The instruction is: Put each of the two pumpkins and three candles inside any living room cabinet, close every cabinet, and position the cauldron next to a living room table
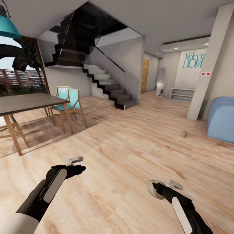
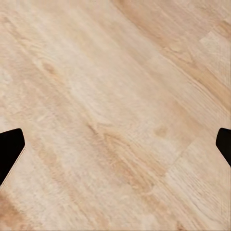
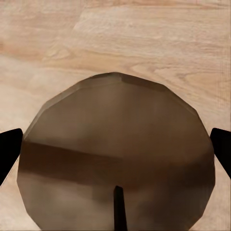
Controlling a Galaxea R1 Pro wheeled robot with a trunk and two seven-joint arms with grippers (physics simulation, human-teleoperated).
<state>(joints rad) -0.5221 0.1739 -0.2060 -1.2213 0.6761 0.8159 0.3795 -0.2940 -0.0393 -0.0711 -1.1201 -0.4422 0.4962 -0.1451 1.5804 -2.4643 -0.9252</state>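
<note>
My right gripper (image 1: 156, 189) is shut on a short pale candle (image 1: 151, 190) and holds it just above the wooden floor. In the right wrist view the candle (image 3: 115, 130) is a brownish round top with a dark wick, and it spans the gap between the two black fingertips (image 3: 9, 151). A second small beige candle (image 1: 184, 133) stands on the floor far to the right, near the blue sofa. My left gripper (image 1: 79, 165) hangs open over bare floorboards with nothing between its fingers, as the left wrist view (image 2: 115, 147) also shows.
A dark dining table (image 1: 29, 102) with teal wooden chairs (image 1: 70, 100) stands at the left. A staircase (image 1: 107, 86) rises at the back centre. A blue sofa (image 1: 222, 118) and a white pillar (image 1: 208, 65) are at the right. Wide wooden floor lies ahead.
</note>
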